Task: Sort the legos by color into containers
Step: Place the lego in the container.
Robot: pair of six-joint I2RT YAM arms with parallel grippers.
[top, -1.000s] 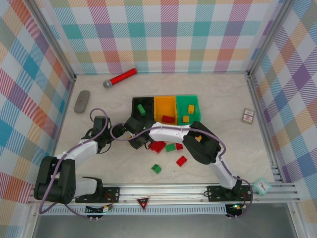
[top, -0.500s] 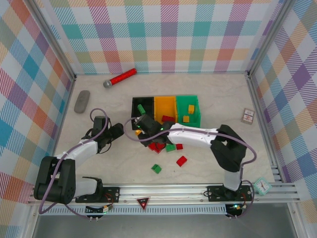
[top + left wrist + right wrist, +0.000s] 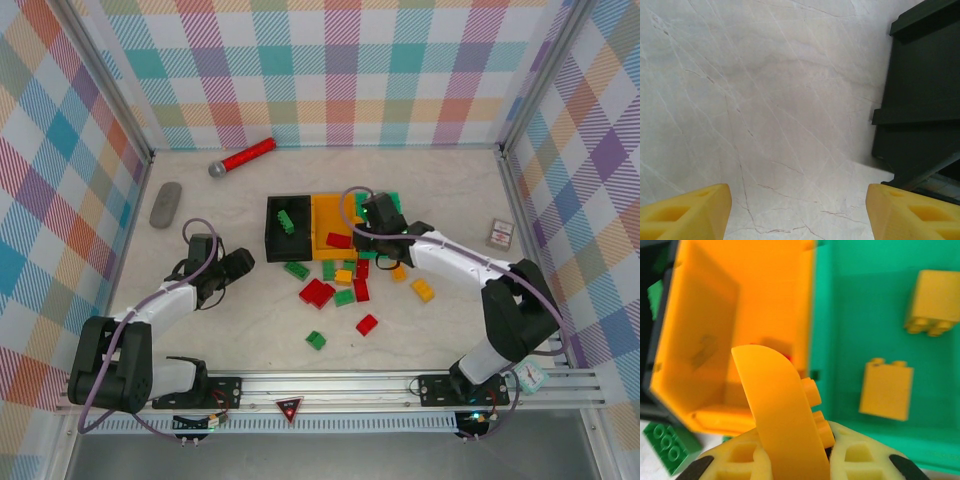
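My right gripper [image 3: 368, 224] hangs over the seam between the orange bin [image 3: 326, 215] and the green bin [image 3: 392, 204]. It is shut on a yellow-orange lego [image 3: 782, 410] whose studs face the green bin [image 3: 865, 315]. Two yellow bricks [image 3: 887, 390] lie in that green bin. The orange bin [image 3: 740, 315] holds a red brick [image 3: 338, 240], and the black bin [image 3: 272, 232] holds a green one [image 3: 287, 220]. Several red, green and yellow legos [image 3: 318, 292] lie scattered in front of the bins. My left gripper [image 3: 240, 263] stands open over bare table, left of the black bin [image 3: 925, 90].
A red-handled microphone [image 3: 243, 157] lies at the back and a grey remote [image 3: 165, 204] at the left. A small card [image 3: 500, 234] sits near the right wall. Loose bricks reach as far forward as a green one [image 3: 316, 340] and a red one [image 3: 367, 324].
My right gripper has swung from the pile in front of the black bin to the right, over the orange and green bins, carrying the yellow-orange lego. The left arm has barely moved.
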